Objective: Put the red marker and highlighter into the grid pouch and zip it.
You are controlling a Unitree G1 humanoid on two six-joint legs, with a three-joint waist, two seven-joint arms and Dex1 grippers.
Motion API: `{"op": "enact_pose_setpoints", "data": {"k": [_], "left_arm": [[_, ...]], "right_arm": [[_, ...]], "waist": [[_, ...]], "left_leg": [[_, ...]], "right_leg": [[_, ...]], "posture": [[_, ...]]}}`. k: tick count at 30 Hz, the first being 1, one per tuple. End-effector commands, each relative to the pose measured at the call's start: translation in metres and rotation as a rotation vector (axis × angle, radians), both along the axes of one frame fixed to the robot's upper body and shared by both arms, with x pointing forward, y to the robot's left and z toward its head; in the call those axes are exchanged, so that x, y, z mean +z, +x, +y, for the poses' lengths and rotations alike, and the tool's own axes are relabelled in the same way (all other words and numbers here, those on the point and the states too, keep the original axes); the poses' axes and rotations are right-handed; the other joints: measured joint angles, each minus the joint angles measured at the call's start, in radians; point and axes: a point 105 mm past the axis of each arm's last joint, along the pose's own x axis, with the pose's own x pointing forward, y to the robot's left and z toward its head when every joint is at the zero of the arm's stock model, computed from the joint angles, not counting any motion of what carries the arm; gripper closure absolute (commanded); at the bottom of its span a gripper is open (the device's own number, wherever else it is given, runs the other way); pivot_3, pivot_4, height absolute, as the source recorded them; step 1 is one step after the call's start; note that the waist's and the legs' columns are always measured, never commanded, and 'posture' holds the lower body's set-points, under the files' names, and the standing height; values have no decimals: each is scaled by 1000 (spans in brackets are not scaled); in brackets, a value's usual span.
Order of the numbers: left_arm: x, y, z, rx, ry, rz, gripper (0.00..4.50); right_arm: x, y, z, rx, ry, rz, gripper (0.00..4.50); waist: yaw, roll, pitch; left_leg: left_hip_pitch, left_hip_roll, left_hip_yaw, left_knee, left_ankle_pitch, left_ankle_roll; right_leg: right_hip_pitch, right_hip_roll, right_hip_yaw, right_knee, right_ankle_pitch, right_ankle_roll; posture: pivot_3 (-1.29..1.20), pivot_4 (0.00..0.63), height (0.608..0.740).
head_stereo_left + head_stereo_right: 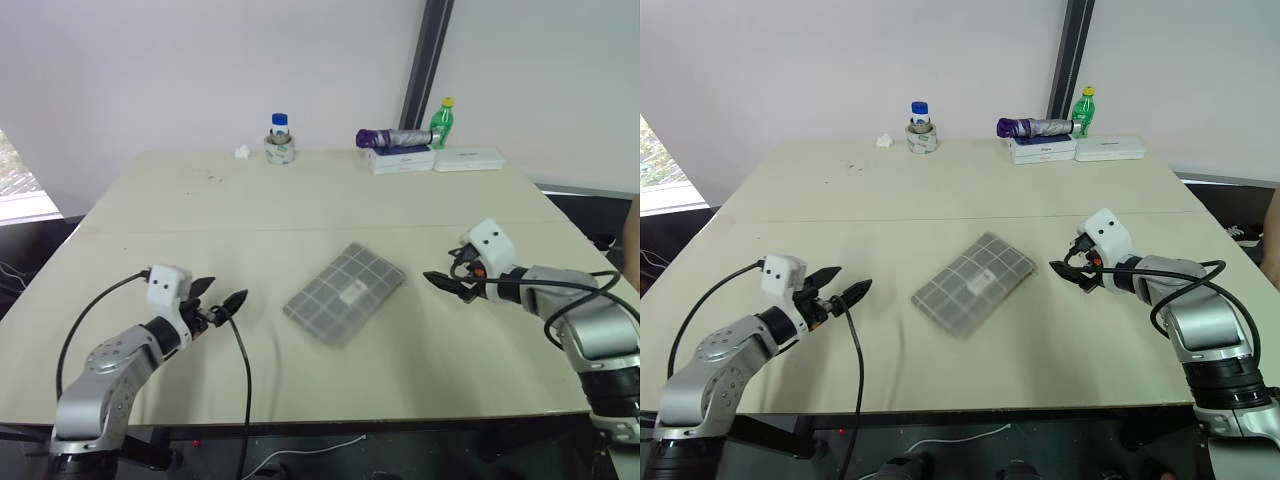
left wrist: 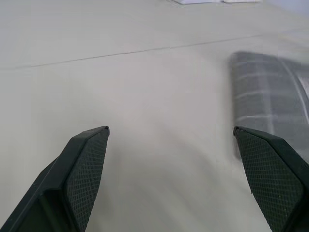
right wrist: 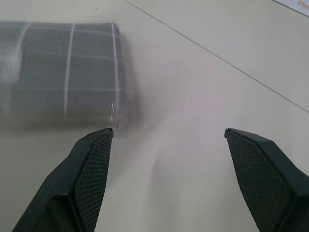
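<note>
We see the grid pouch [image 1: 345, 293] lying between both empty wide-open jaws, long axis toward 1 o'clock, the right gripper [image 1: 447, 283] slightly nearer than the left gripper [image 1: 224, 303]

Green bottle [image 1: 441, 121], white boxes [image 1: 435, 159], jar [image 1: 280, 139]

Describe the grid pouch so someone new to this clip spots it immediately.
Start at the big beige table. Near the middle of its front half, between the two end effectors and touching neither, lies the grid pouch. It is flat, grey with white grid lines and a small white label, lying at a slant; the other things stand along the far edge.
</note>
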Motion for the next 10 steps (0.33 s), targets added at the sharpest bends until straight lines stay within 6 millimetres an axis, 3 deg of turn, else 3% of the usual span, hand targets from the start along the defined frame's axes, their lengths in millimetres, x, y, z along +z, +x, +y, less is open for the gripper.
{"op": "enact_pose_setpoints", "data": {"k": [1,10], "left_arm": [[16,-4,12,42,7,-57,168],[12,-11,20,57,29,-37,168]], "right_arm": [[7,-2,-4,22,1,-33,666],[3,-9,4,116,56,-54,666]], "waist": [[-1,0,0],[-4,0,0]], "left_leg": [[0,0,0,0,0,0],[0,0,0,0,0,0]], "right_leg": [[0,0,0,0,0,0],[0,0,0,0,0,0]], "posture": [[0,150,737],[0,150,737]]}}
